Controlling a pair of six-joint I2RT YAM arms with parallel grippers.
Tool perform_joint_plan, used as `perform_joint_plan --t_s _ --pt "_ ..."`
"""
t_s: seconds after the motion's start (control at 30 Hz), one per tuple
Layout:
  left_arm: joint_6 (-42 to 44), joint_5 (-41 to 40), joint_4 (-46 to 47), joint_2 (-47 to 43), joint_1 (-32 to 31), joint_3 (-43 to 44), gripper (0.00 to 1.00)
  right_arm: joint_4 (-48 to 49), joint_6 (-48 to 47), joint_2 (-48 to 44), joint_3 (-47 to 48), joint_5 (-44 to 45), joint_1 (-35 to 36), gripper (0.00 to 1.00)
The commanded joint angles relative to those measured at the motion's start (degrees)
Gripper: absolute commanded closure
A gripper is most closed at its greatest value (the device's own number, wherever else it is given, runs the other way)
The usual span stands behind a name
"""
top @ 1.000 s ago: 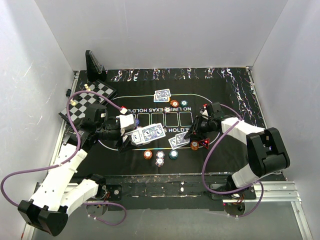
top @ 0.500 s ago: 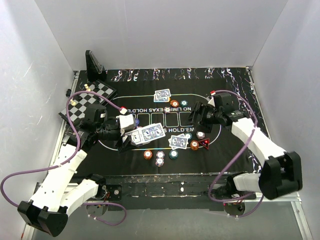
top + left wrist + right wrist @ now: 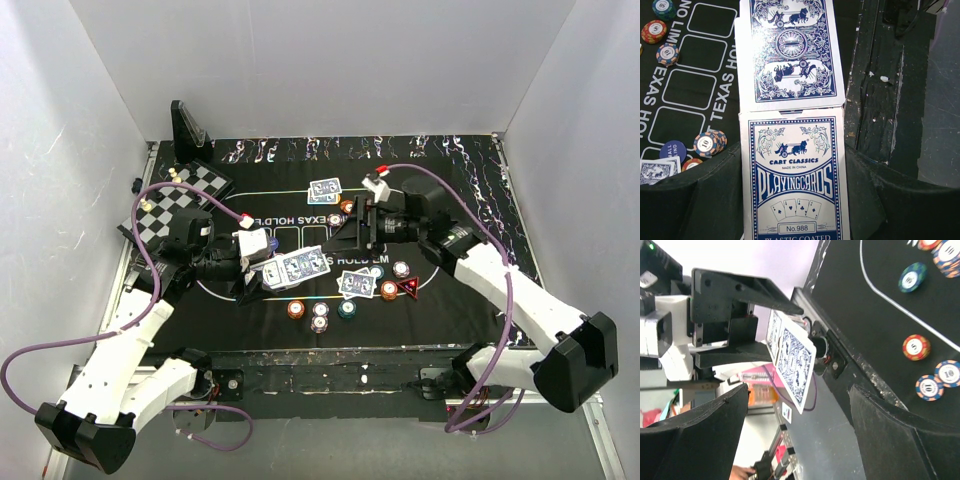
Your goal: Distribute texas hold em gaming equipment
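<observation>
Over black mat, left gripper is clamping the card box — apparently presenting a card — for right gripper, hovering centre-frame, fingers apart.

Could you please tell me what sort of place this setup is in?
Probably a robotics lab cell staged as a poker table: plain white walls enclose a Texas Hold'em mat with poker chips, and the left hand holds a playing-card box.

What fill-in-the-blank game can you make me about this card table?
The box in the left gripper says PLAYING ___.
The right gripper has its jaws ___.
The triangle marker is ___.
The chessboard is black and ___.
Missing words: cards, open, red, white.
</observation>
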Motion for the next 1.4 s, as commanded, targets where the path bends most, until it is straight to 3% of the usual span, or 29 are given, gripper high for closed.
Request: perform_joint_plan --t_s 0.0,0.4,0.8,1.13,1.37 --pt "-0.46 0.16 0.97 -0.84 -0.23 0.88 1.00 5.18 1.99 2.74 2.56 -1.06 4.03 0.11" --pt "-0.64 0.33 1.14 -0.66 -0.23 1.50 1.00 8.44 4.46 8.19 2.30 1.92 9.66 0.10" --pt "-0.64 0.07 1.06 -1.01 -0.23 1.41 1.00 10.56 6.22 7.41 -0.43 3.07 10.01 0.48" --pt "-1.43 0.42 1.23 -1.19 -0.23 2.02 1.00 7.04 4.73 5.30 -1.83 4.65 9.75 0.64" --pt "-1.69 0.60 1.41 -1.01 -0.23 2.02 1.00 4.41 3.50 2.58 -3.33 5.62 8.69 0.69"
